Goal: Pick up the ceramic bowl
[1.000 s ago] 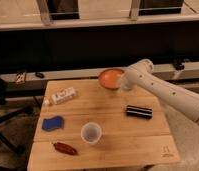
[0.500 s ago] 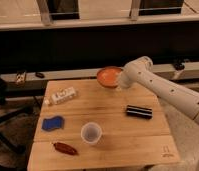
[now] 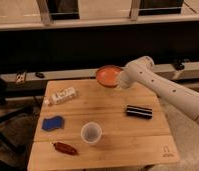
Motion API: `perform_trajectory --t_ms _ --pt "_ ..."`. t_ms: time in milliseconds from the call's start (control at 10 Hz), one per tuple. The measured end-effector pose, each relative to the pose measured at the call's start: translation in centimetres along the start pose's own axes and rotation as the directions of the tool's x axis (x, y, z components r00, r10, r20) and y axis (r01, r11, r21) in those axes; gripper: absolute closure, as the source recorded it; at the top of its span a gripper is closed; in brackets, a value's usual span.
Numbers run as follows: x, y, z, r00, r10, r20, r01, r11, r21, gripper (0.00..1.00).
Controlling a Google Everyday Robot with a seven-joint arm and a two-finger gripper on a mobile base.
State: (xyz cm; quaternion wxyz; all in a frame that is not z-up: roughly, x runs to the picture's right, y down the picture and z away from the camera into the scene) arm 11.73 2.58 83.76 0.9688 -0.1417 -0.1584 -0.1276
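Observation:
The ceramic bowl (image 3: 108, 76), orange-red inside with a darker rim, is tilted toward the camera and held just above the far edge of the wooden table (image 3: 118, 142). My gripper (image 3: 120, 80) is at the bowl's right rim and shut on it. The white arm runs in from the right. The fingertips are mostly hidden behind the bowl and the wrist.
A small white cup (image 3: 91, 133) stands at the table's front middle. A black oblong box (image 3: 139, 111) lies right of centre. A white bottle (image 3: 62, 96), a blue sponge (image 3: 53, 123) and a red-brown object (image 3: 65, 148) lie on the left. A dark ledge runs behind the table.
The bowl has risen slightly off the table's far edge and tilted more toward the camera, with the gripper on its rim. The other objects have not moved.

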Motion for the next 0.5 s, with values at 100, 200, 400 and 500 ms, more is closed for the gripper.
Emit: perform_trajectory --t_ms 100,200,400,500 --pt "-0.30 -0.46 0.09 1.000 -0.006 0.004 0.006 1.000 0.002 1.00" --pt "-0.89 -0.88 0.16 1.000 -0.013 0.011 0.013 1.000 0.004 1.00" --pt "-0.74 -1.07 -0.23 1.000 -0.018 0.019 0.017 1.000 0.013 1.00" --pt "-0.54 -1.02 -0.53 1.000 -0.019 0.023 0.018 1.000 0.016 1.00"
